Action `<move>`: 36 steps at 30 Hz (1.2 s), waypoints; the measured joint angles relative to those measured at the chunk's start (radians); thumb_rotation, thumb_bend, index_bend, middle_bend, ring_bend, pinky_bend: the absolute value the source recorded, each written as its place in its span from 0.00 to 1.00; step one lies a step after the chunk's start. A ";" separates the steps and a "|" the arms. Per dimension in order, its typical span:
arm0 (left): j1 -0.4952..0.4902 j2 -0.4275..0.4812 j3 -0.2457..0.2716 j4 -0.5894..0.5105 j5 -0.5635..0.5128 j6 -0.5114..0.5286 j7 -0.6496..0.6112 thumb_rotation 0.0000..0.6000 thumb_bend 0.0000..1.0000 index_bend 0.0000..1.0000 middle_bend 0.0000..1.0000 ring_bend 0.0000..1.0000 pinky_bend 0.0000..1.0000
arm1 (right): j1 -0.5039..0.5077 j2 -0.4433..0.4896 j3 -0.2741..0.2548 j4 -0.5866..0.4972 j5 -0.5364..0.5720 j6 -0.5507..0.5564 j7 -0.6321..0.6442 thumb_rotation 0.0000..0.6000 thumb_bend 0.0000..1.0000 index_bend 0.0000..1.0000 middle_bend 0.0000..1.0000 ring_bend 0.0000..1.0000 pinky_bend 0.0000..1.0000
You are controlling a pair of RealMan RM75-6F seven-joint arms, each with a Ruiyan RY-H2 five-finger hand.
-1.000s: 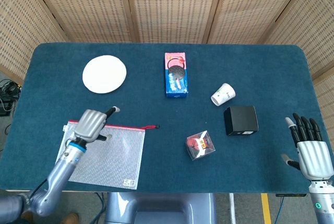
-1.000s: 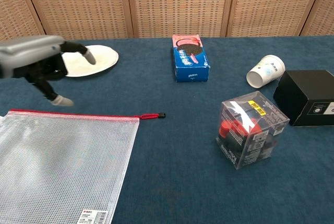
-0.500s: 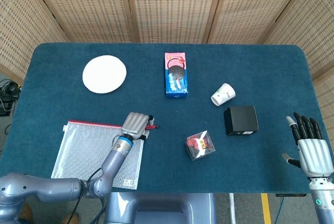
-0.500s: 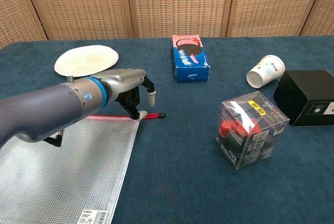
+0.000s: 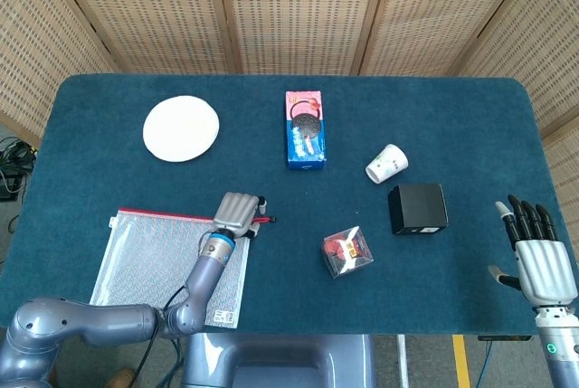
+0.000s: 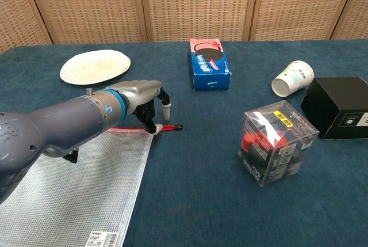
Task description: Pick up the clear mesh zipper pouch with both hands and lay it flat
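The clear mesh zipper pouch lies flat at the table's front left, its red zipper edge on the far side. The chest view shows the pouch and its red pull tab sticking out to the right. My left hand hovers over the pouch's far right corner, fingers bent down. In the chest view the left hand has the thumb at that corner by the zipper end, with a fingertip held apart. My right hand is open past the table's front right edge, holding nothing.
A white plate sits at the back left. A blue cookie box lies mid-table. A tipped paper cup, a black box and a clear box with red contents stand to the right of the pouch.
My left hand swept from over the pouch's left part to its far right corner and has since settled there. The pouch and right hand have not moved.
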 measured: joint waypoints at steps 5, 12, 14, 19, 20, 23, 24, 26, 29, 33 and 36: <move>-0.011 -0.024 0.002 0.034 -0.006 -0.012 -0.008 1.00 0.44 0.42 0.94 0.97 1.00 | 0.000 0.003 0.001 -0.002 0.008 -0.004 0.001 1.00 0.00 0.00 0.00 0.00 0.00; -0.024 -0.056 0.007 0.083 -0.012 -0.024 -0.016 1.00 0.44 0.42 0.94 0.97 1.00 | 0.001 0.004 0.001 -0.001 0.010 -0.007 0.007 1.00 0.00 0.00 0.00 0.00 0.00; -0.025 -0.063 0.011 0.093 -0.012 -0.027 -0.020 1.00 0.44 0.43 0.94 0.97 1.00 | 0.002 0.004 0.001 0.001 0.012 -0.009 0.011 1.00 0.00 0.00 0.00 0.00 0.00; -0.026 -0.071 0.013 0.111 -0.009 -0.027 -0.024 1.00 0.44 0.43 0.94 0.97 1.00 | 0.003 0.004 0.001 0.004 0.010 -0.009 0.019 1.00 0.00 0.00 0.00 0.00 0.00; -0.027 -0.073 0.013 0.113 -0.010 -0.028 -0.025 1.00 0.44 0.44 0.94 0.97 1.00 | 0.003 0.003 0.001 0.004 0.010 -0.009 0.020 1.00 0.00 0.00 0.00 0.00 0.00; -0.026 -0.076 0.013 0.121 -0.010 -0.032 -0.030 1.00 0.44 0.50 0.94 0.97 1.00 | 0.003 0.003 0.000 0.006 0.009 -0.009 0.024 1.00 0.00 0.00 0.00 0.00 0.00; -0.025 -0.077 0.014 0.123 -0.009 -0.033 -0.033 1.00 0.45 0.52 0.94 0.97 1.00 | 0.004 0.003 0.000 0.007 0.010 -0.009 0.025 1.00 0.00 0.00 0.00 0.00 0.00; -0.024 -0.080 0.015 0.130 -0.004 -0.036 -0.040 1.00 0.47 0.52 0.94 0.97 1.00 | 0.004 0.002 -0.001 0.008 0.010 -0.011 0.027 1.00 0.00 0.00 0.00 0.00 0.00; -0.022 -0.084 0.019 0.138 0.003 -0.039 -0.045 1.00 0.47 0.54 0.94 0.97 1.00 | 0.004 0.002 -0.001 0.007 0.008 -0.011 0.026 1.00 0.00 0.00 0.00 0.00 0.00; -0.021 -0.086 0.016 0.139 0.012 -0.039 -0.054 1.00 0.47 0.56 0.94 0.97 1.00 | 0.004 0.003 -0.002 0.006 0.010 -0.012 0.028 1.00 0.00 0.00 0.00 0.00 0.00; -0.019 -0.088 0.016 0.138 0.016 -0.037 -0.056 1.00 0.47 0.59 0.94 0.97 1.00 | 0.005 0.004 -0.002 0.005 0.011 -0.013 0.029 1.00 0.00 0.00 0.00 0.00 0.00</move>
